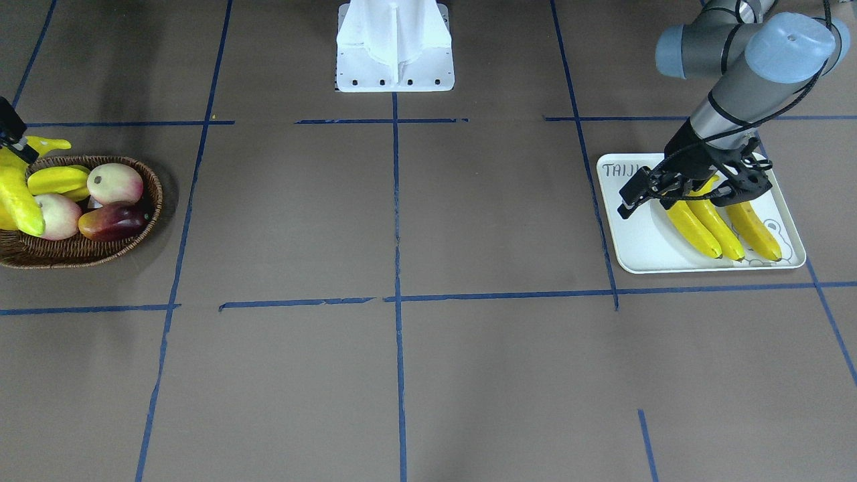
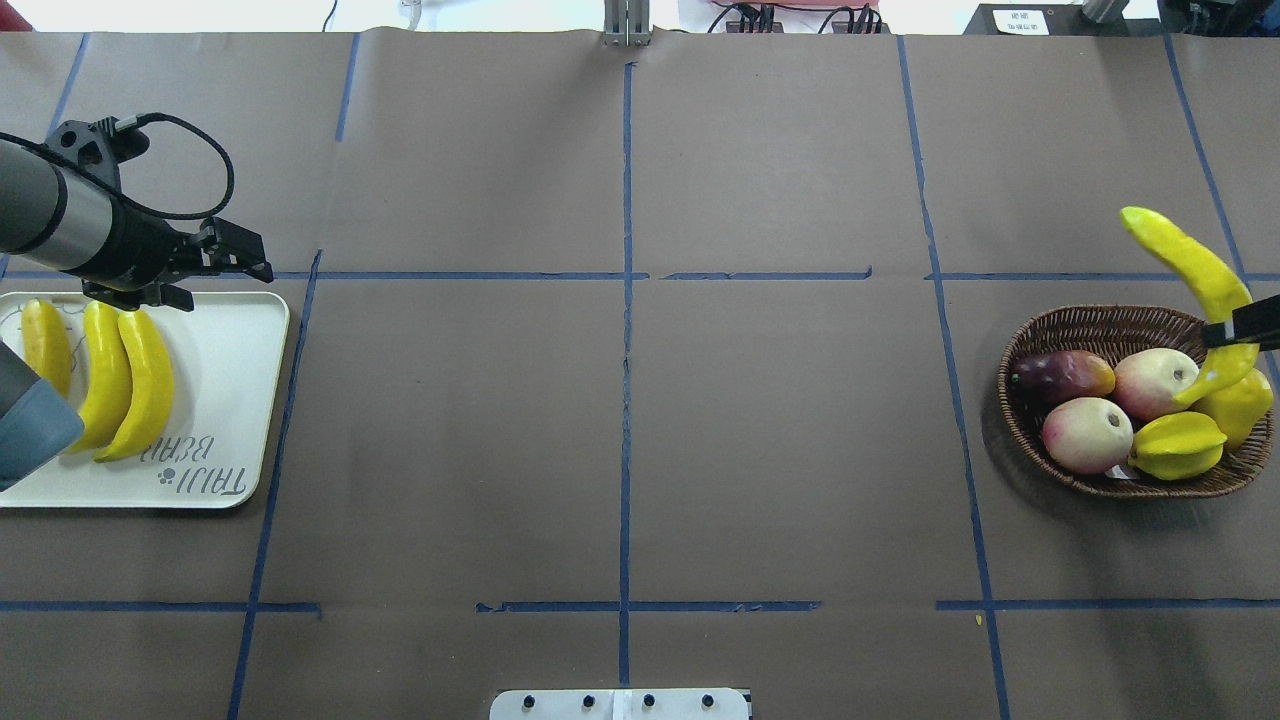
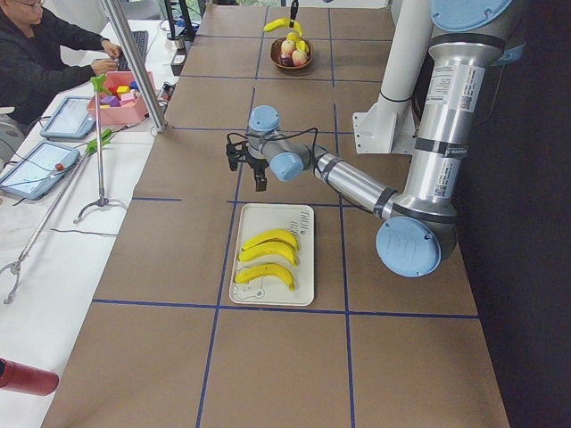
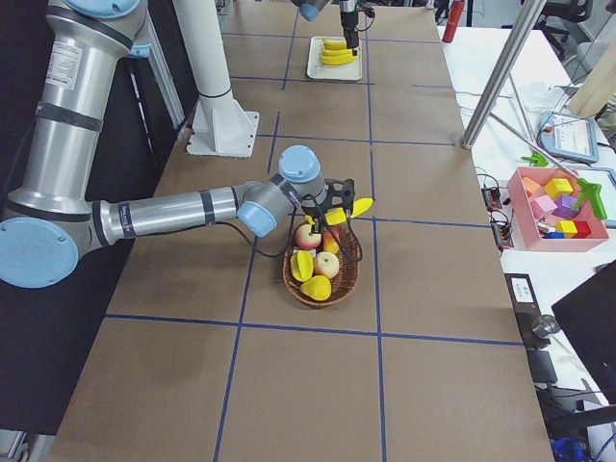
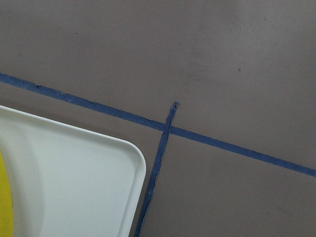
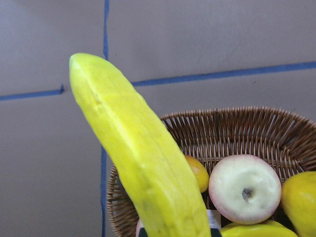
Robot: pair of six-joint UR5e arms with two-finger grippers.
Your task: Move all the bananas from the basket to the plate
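Observation:
Three yellow bananas point(image 2: 108, 375) lie side by side on the white plate point(image 2: 220, 400), which also shows in the front view point(image 1: 643, 248). My left gripper point(image 2: 262, 260) hovers over the plate's far corner, open and empty, beside the bananas' ends point(image 1: 693, 229). The brown wicker basket point(image 2: 1040, 420) stands at the table's right end. My right gripper point(image 2: 1225, 330) is shut on the fourth banana point(image 2: 1185, 255) and holds it tilted above the basket's far rim. The banana crosses the left and middle of the right wrist view point(image 6: 143, 163).
The basket holds a starfruit point(image 2: 1180, 445), two pale pink round fruits point(image 2: 1085, 435), a dark red mango point(image 2: 1065, 375) and a yellow lemon-like fruit point(image 2: 1240, 405). The robot's white base point(image 1: 395, 47) stands at the table's middle edge. Blue tape lines cross the brown table.

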